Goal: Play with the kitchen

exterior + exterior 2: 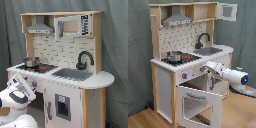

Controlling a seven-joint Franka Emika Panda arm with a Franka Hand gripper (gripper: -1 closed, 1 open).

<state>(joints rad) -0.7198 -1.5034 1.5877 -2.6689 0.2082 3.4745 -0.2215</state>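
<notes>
One hand (203, 70) at the kitchen (178, 75) front

No text or label can be read

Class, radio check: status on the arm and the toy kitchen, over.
Gripper at the kitchen front panel, below the stove; fingers not discernible. Oven door hanging open. Pot on stove. Nothing blocking.

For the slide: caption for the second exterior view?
White robot arm reaches the pale wood-and-white toy kitchen's front, oven door hanging open.
</notes>
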